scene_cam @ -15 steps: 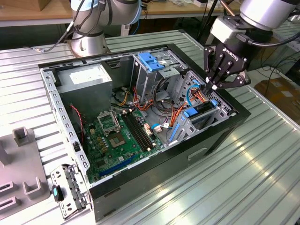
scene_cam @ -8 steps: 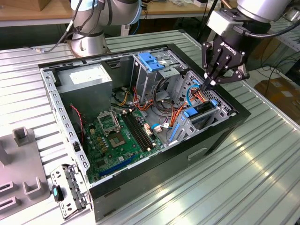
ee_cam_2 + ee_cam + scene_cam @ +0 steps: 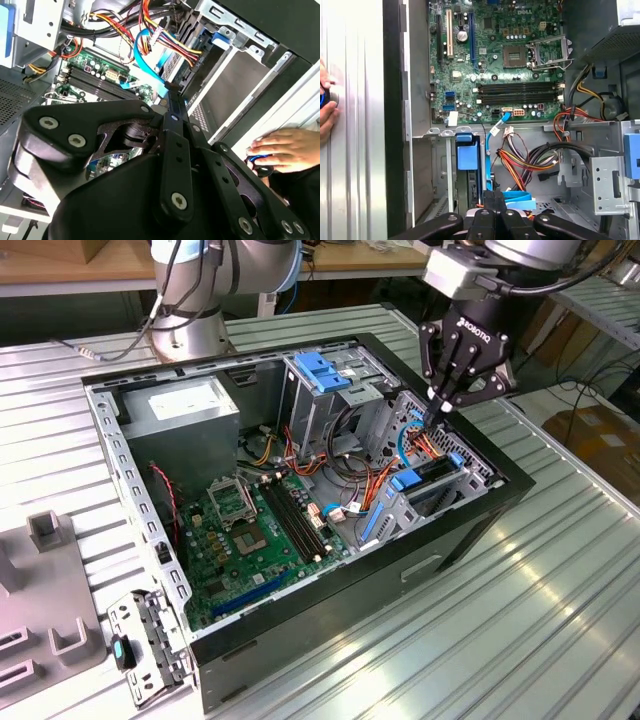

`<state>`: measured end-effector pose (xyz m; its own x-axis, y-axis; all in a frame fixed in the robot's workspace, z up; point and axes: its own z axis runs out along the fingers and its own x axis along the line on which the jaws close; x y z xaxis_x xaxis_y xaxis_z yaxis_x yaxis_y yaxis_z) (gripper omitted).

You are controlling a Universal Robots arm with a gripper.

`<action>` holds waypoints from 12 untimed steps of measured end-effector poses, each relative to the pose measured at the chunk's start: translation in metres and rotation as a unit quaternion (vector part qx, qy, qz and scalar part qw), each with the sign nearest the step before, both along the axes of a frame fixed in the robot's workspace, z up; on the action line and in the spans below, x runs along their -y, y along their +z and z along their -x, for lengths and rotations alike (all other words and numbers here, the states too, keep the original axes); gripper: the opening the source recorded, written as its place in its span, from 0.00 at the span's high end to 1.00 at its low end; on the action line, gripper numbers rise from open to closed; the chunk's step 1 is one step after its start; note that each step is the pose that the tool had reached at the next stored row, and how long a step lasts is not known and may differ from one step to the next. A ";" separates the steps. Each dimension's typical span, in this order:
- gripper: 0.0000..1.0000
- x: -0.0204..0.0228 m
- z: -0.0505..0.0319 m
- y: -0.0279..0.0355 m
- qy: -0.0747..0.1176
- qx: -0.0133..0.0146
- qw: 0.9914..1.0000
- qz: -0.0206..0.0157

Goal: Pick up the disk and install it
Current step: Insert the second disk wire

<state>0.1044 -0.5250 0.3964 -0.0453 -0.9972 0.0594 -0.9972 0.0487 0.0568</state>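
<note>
Disk [image 3: 432, 478]: flat drive in blue plastic carrier rails, seated on edge in lower bay of open computer case, toward exterior view's right. Dark side face up, blue tab at each end. In first wrist view, blue carrier tab [image 3: 464, 154] stands beside motherboard edge.

Work surface: ribbed metal table [image 3: 560, 600], silver-grey, grooved lengthwise.

Directly on it: an open black computer case [image 3: 330, 630] lying on its side at centre; a grey fixture block [image 3: 45, 590] at the exterior view's left edge; a small perforated metal bracket [image 3: 150, 635] just beside the case's near corner.
</note>
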 end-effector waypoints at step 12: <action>0.75 -0.0099 -0.0005 0.0002 0.000 0.000 1.000 0.021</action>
<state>0.1049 -0.5151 0.3966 -0.0453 -0.9939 0.1004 -0.9972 0.0510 0.0552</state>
